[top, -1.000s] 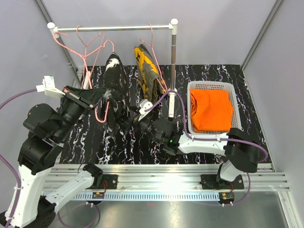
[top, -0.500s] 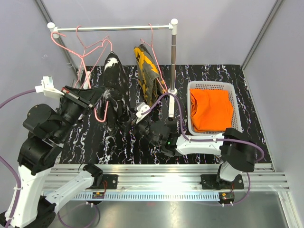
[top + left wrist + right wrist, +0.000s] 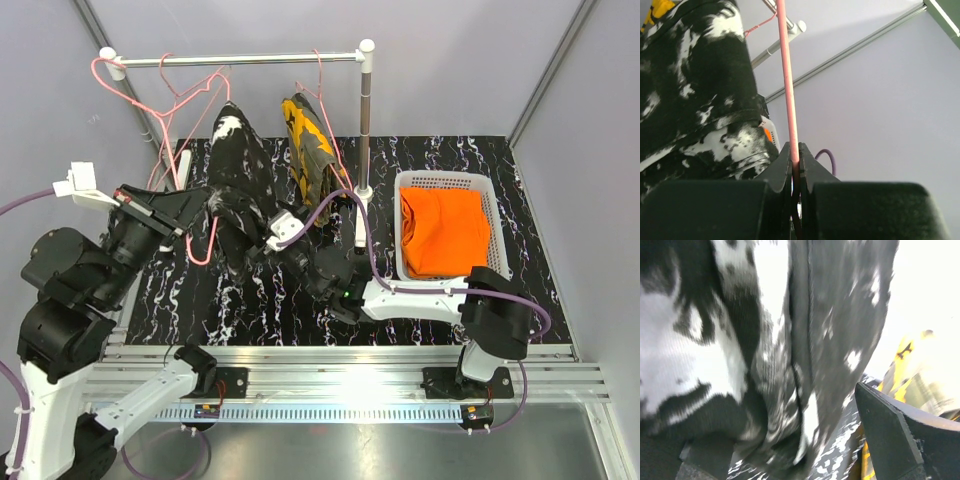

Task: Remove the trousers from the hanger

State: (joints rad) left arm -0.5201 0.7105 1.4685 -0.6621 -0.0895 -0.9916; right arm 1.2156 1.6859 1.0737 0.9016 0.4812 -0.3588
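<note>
speckled trousers between right gripper fingers, hanger in left gripper

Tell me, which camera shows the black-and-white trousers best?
The top view: the black-and-white trousers show whole there. The left wrist view catches only one side of them beside the pink hanger wire; the right wrist view is a blurred close-up of the cloth.

Left gripper drawn back leftward with the pink hanger pinched in it, hanger hook slid toward the left end of the rail, black white-specked trousers dragged left and splayed wider, right gripper reached higher into that cloth.
</note>
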